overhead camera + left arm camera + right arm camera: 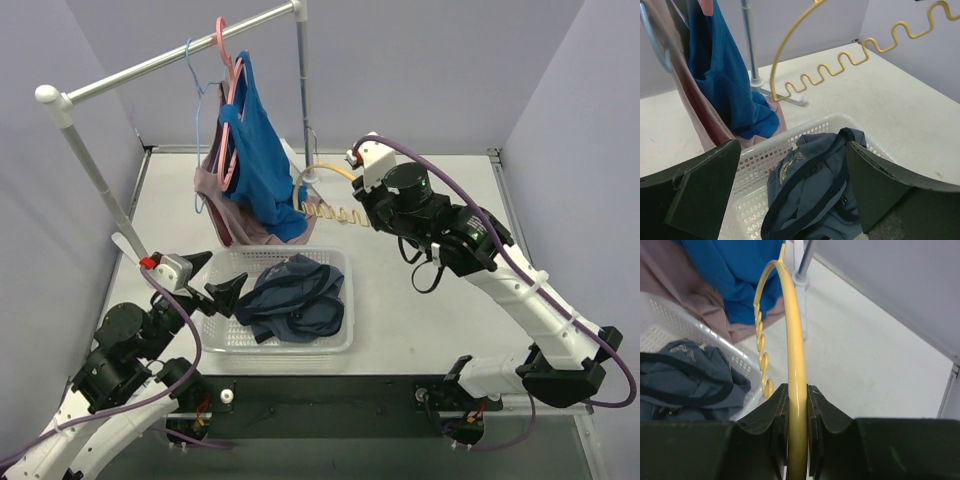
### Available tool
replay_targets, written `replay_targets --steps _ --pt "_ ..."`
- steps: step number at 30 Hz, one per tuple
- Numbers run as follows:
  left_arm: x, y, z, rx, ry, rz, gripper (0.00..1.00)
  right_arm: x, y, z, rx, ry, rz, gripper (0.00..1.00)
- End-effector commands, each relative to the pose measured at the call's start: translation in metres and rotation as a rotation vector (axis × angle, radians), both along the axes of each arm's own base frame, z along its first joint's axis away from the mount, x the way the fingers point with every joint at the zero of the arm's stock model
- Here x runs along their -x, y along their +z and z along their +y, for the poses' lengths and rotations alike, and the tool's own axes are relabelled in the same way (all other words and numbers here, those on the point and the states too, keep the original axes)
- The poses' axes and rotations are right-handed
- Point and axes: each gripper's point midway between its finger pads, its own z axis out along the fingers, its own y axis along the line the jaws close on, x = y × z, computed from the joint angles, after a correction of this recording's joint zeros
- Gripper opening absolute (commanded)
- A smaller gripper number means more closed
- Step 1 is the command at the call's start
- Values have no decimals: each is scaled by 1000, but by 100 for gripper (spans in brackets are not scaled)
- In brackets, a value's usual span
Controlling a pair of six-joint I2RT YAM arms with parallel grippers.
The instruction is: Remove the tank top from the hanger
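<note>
At the basket's (348,300) left edge, left fingers (228,292) stand open; right fingers (765,415) clamp the bare yellow hanger (796,340). The tank top (295,295) lies in the basket, so removal looks done; next, set the hanger down.

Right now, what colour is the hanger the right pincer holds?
Yellow. The hanger shows best in the right wrist view, clamped in the right pincer.

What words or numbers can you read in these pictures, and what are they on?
No words or numbers can be read anywhere.
Pale print on the dark blue tank top in the white basket: too blurred to read, and it may be only a logo.
</note>
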Motion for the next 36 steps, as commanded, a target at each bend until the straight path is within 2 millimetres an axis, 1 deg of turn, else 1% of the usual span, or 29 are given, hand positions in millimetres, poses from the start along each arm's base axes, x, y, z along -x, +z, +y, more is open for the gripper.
replay_targets --steps 1,3,4,6,7,9,10,12,13,14,15,16,18,19,20,22,23,26,31,32,33,35,36 --pt "1 6 7 9 20 -32 97 -25 84 17 -149 10 -257 0" --pt "1 6 7 11 19 -35 97 -32 89 20 -142 2 -299 0" --pt "2 7 7 15 17 -40 97 -35 100 22 -168 -2 -335 0" --pt "2 8 8 17 17 -44 97 -38 107 25 -175 4 -371 0" --pt "2 8 8 18 17 -45 97 -40 116 26 -197 2 -399 0" --pt "2 8 7 17 10 -46 97 -44 122 27 -181 -8 -436 0" --pt "2 7 5 15 5 -44 97 -46 132 27 -195 -20 -480 0" --pt "1 8 4 13 -3 -44 97 -51 139 27 -157 -22 -526 0" --pt "2 8 3 13 -9 -44 97 -53 149 28 -173 -28 -562 0" --pt "2 8 3 13 -9 -44 97 -55 154 28 -171 -33 -578 0" --pt "2 8 4 14 -4 -43 97 -60 155 33 -165 -31 -592 0" --pt "3 9 5 22 -3 -47 97 -60 164 33 -164 -32 -616 0" --pt "2 10 7 28 4 -49 97 -68 169 40 -167 -36 -644 0" --pt "4 11 8 34 4 -56 97 -69 177 41 -165 -37 -669 0" --pt "4 10 8 36 4 -55 97 -75 174 47 -150 -39 -674 0" --pt "4 11 9 39 9 -60 97 -80 191 46 -140 -65 -731 0" --pt "4 12 10 42 7 -64 97 -89 188 52 -116 -72 -730 0" --pt "4 11 9 40 7 -60 97 -101 193 59 -70 -92 -748 0" --pt "3 10 9 35 7 -57 97 -106 202 65 -102 -105 -776 0" --pt "3 9 9 34 7 -56 97 -110 200 68 -99 -101 -773 0" --pt "3 9 8 34 4 -56 97 -110 203 68 -106 -103 -778 0" --pt "3 9 8 34 4 -56 97 -117 198 75 -102 -90 -771 0" --pt "3 9 8 34 3 -57 97 -119 197 75 -104 -92 -766 0"
